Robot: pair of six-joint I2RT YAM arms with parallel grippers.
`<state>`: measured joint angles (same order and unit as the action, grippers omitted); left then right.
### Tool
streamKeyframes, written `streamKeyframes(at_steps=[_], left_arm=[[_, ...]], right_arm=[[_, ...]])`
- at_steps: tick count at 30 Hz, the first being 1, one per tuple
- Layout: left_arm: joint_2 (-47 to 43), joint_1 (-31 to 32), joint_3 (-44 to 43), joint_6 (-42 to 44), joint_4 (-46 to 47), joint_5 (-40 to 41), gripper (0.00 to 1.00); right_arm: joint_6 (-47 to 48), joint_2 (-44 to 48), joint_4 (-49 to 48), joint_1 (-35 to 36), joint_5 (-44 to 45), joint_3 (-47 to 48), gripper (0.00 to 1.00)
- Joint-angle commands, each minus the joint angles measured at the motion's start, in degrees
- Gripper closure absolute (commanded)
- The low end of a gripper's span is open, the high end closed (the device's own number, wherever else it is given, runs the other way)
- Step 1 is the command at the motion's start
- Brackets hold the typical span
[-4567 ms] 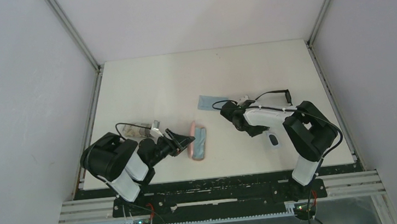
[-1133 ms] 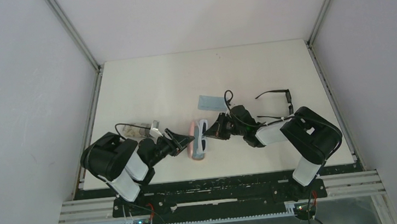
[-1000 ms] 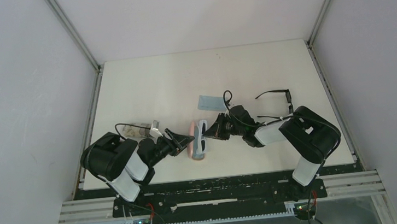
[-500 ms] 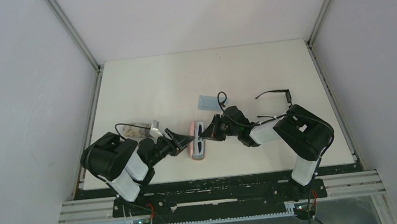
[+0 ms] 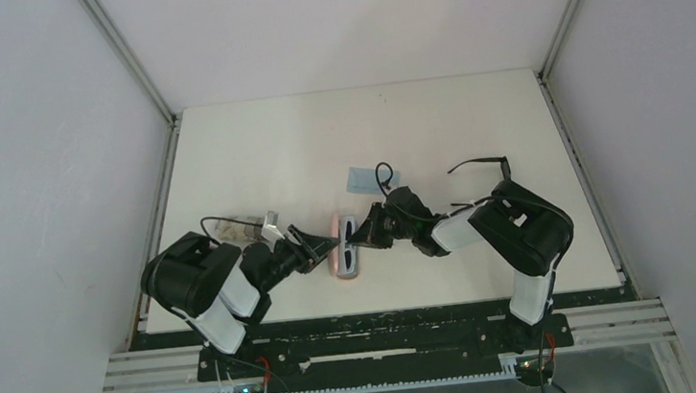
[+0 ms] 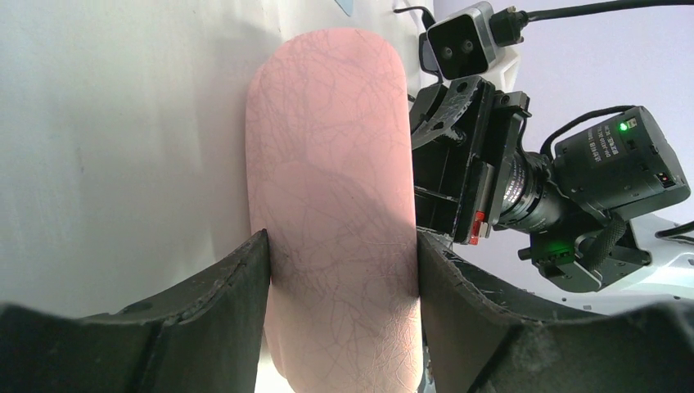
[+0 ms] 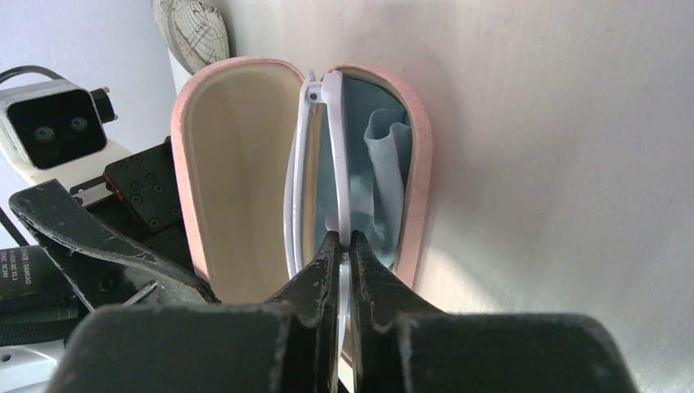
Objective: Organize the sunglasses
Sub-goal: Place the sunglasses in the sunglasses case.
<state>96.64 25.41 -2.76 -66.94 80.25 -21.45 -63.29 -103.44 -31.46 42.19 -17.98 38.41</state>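
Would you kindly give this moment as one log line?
left claw: grips case | right claw: holds white sunglasses inside open case | black sunglasses: on table

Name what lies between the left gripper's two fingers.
The pink case, clamped between the left gripper's fingers; the left wrist view shows it.

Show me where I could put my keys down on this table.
The far half of the white table, beyond the flat light-blue cloth and the thin black-framed sunglasses, is bare. It is crowded near the middle, where the left tool and right tool meet at the open pink oblong case.
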Motion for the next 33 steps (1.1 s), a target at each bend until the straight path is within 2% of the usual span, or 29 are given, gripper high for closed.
streamKeyframes(at_steps=[1, 4, 14, 21, 25, 33], left_arm=[[-0.4, -0.16, -1.2, -0.48, 3.42, -0.96, 0.92], [-0.39, -0.19, -1.15, -0.48, 3.42, -0.89, 0.92], [-0.62, -0.18, -0.84, -0.45, 3.44, -0.63, 0.92], [-0.58, -0.19, -0.75, -0.38, 3.43, -0.41, 0.92], [-0.74, -0.18, -0.62, -0.33, 3.43, -0.44, 0.92], [-0.4, -0.18, -1.04, -0.38, 3.44, -0.61, 0.92]], right_arm=[[-0.79, -1.54, -2.49, 0.52, -0.23, 2.72, 1.0], [-0.51, -2.55, -2.46, 0.61, -1.05, 3.51, 1.0], [3.82, 1.98, 4.64, 0.52, 1.59, 3.95, 0.76], [8.52, 7.88, 12.66, 0.43, 5.89, 3.95, 0.68], [10.15, 9.98, 16.32, 0.56, 8.17, 4.03, 0.68], [11.41, 9.17, 17.5, 1.71, 6.96, 5.58, 0.87]])
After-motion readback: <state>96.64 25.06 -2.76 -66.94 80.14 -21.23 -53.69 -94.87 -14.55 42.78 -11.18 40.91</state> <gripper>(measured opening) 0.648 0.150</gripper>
